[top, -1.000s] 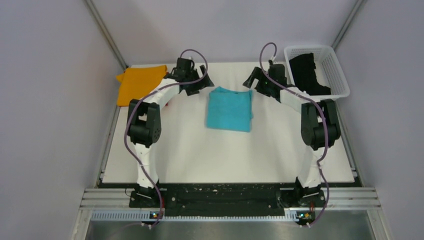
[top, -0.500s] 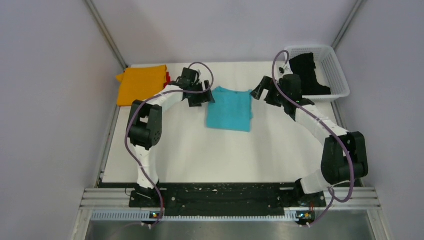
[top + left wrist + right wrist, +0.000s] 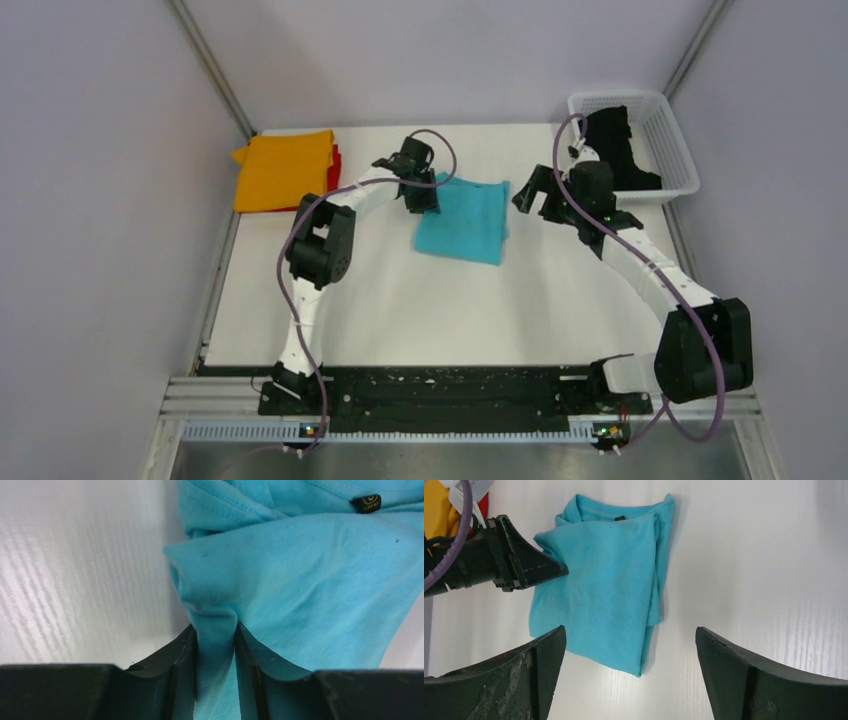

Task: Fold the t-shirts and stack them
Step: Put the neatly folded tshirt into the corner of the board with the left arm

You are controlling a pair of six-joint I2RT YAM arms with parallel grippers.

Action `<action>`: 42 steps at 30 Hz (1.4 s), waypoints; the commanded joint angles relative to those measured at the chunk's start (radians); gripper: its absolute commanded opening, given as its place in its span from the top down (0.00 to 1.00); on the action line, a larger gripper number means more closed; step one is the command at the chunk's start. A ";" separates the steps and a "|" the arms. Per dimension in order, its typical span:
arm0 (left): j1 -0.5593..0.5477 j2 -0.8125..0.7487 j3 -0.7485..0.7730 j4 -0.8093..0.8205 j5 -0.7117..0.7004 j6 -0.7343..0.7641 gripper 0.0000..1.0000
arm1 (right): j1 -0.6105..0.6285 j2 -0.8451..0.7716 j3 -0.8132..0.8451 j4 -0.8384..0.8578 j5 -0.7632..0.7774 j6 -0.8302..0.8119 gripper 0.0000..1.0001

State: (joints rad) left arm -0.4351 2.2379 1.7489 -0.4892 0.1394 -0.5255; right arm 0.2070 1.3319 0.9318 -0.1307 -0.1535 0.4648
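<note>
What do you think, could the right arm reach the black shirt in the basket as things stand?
Probably yes: the right tool is open and empty, the basket sits just beside that arm, and the black shirt lies uncovered inside.

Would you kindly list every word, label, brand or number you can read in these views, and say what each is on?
On the black tag at the collar of the turquoise t-shirt: a gold mark and a short word, too small and blurred to read.
No other writing shows in any view.
</note>
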 commanded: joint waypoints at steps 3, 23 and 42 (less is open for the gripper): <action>-0.068 0.128 0.146 -0.192 -0.213 -0.009 0.99 | -0.008 -0.069 -0.020 -0.017 0.090 -0.043 0.01; 0.027 -0.167 0.089 -0.132 -0.924 0.493 1.00 | -0.009 -0.118 -0.033 -0.007 0.150 -0.080 0.01; 0.212 -0.306 0.193 -0.051 -0.789 0.818 1.00 | -0.009 -0.105 -0.022 -0.008 0.201 -0.104 0.01</action>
State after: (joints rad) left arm -0.2420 1.9915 1.8519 -0.5545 -0.7044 0.2588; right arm 0.2062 1.2461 0.8963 -0.1650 0.0284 0.3775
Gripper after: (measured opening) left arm 0.056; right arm 0.986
